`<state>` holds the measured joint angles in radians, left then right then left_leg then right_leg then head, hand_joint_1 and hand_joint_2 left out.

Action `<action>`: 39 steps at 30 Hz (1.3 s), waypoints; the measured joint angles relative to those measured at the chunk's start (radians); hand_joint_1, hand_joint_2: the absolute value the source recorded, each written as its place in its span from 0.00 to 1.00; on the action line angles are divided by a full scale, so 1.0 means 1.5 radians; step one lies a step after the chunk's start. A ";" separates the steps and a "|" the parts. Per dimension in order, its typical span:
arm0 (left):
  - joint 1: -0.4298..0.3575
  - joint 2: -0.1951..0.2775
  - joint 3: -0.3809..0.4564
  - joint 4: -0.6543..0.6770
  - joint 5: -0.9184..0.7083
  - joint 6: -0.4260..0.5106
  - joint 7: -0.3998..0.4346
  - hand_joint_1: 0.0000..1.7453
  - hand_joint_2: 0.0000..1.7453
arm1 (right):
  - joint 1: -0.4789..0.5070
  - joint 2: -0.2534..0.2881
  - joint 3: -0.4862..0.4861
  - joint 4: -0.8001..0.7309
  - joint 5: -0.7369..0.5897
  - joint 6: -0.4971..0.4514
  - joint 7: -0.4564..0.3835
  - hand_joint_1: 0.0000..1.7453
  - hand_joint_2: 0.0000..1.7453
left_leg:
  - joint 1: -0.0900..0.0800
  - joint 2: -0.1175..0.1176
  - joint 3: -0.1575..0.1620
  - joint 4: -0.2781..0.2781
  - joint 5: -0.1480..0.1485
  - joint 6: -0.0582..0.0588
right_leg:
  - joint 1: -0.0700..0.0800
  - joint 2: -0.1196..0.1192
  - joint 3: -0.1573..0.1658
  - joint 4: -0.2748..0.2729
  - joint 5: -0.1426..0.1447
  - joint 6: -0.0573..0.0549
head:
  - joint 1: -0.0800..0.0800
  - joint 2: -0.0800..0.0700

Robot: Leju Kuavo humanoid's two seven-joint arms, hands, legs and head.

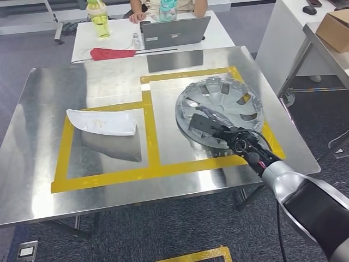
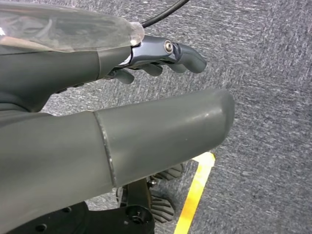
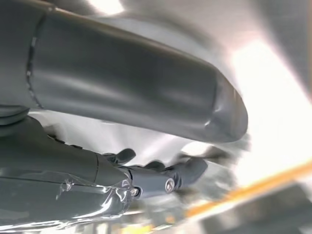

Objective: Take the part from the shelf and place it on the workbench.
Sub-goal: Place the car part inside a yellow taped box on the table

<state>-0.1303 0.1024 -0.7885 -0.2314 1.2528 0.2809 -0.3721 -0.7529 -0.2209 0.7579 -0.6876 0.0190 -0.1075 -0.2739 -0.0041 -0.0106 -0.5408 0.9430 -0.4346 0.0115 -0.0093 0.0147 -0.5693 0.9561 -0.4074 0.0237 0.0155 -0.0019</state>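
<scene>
A round silver hubcap (image 1: 220, 111) with spoke cutouts lay on the shiny steel workbench (image 1: 103, 185), at three o'clock. The right hand (image 1: 214, 126) rested over its near rim, fingers extended; whether it gripped was unclear. The left hand (image 2: 147, 68) hung open above grey carpet (image 2: 264, 97).

- The workbench (image 1: 103, 76) under my arms is bare shiny steel, marked off with yellow tape (image 1: 150, 128) in rectangles.
- The hubcap (image 1: 222, 103) is silver-grey, with yellow showing through its slots.
- The curved panel (image 1: 103, 121) is white with faint yellowish flecks.
- My right hand (image 1: 210, 126) is black, on a silver and black arm.
- My left hand (image 2: 121, 122) is dull grey with darker fingers, above speckled grey carpet (image 2: 264, 122) crossed by a yellow line (image 2: 195, 192).
- On the white table (image 1: 119, 33): a red cloth (image 1: 111, 53), a grey laptop (image 1: 175, 31), a yellow-green bottle (image 1: 98, 17).
</scene>
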 joint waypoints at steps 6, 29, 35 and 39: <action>0.002 0.000 0.000 0.000 0.001 -0.001 0.007 0.00 0.00 | -0.015 -0.012 -0.040 -0.125 -0.145 0.041 -0.011 0.00 0.00 | 0.000 0.000 0.000 0.000 0.000 0.000 | 0.000 0.000 0.000 0.000 0.000 0.000 | 0.000 0.000; 0.003 0.000 0.000 0.000 -0.002 -0.004 0.011 0.00 0.00 | 0.067 -0.029 -0.156 -0.546 -0.411 0.056 -0.137 0.00 0.00 | 0.000 0.000 0.000 0.000 0.000 0.000 | 0.000 0.000 0.000 0.000 0.000 0.000 | 0.001 0.000; 0.005 -0.001 0.000 0.000 0.002 -0.010 0.017 0.00 0.00 | 0.126 -0.029 -0.184 -0.616 -0.377 0.036 -0.175 0.00 0.00 | 0.000 0.000 0.000 0.000 0.000 0.000 | 0.000 0.000 0.000 0.000 0.000 0.000 | 0.001 0.000; 0.008 -0.002 0.000 0.000 0.003 -0.014 0.017 0.00 0.00 | 0.166 -0.026 -0.193 -0.655 -0.326 0.009 -0.192 0.00 0.00 | 0.000 0.000 -0.001 0.000 -0.001 0.000 | 0.000 0.000 0.000 0.000 -0.001 0.000 | 0.001 0.000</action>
<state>-0.1190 0.0994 -0.7885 -0.2314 1.2568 0.2604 -0.3464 -0.5040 -0.2594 0.4687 -1.6703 -0.4701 -0.0946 -0.5614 -0.0038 -0.0111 -0.5417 0.9426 -0.4355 0.0112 -0.0093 0.0140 -0.5699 0.9556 -0.4083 0.0244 0.0163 -0.0019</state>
